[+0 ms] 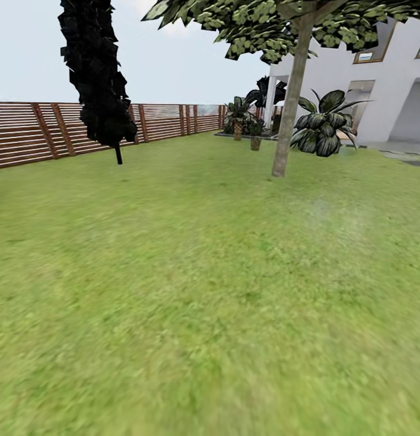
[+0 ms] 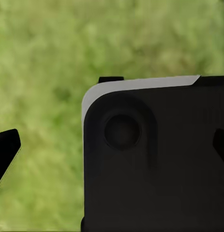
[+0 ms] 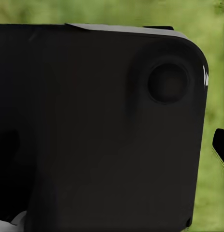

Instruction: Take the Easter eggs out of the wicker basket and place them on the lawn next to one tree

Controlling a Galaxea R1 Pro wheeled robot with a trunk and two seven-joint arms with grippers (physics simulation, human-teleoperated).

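A broad stretch of lawn [image 1: 198,290] is seen from the head camera, with the tree [image 1: 290,103] standing well ahead, its bare grey-tan trunk rising to leaves overhead. A dark narrow tree [image 1: 95,72] stands well to the left of it, before a slatted wooden fence [image 1: 28,130], and a white house [image 1: 379,79] with a large-leaved bush [image 1: 322,127] lies just behind the tree. No basket and no eggs can be made out near the tree or on the grass between. Both wrist cameras are largely blocked by a dark rounded part of the robot [image 2: 155,159] over blurred grass, so whether either gripper is apart or together cannot be told. The task is judged to be at a travelling stage, with nothing shown as placed yet.
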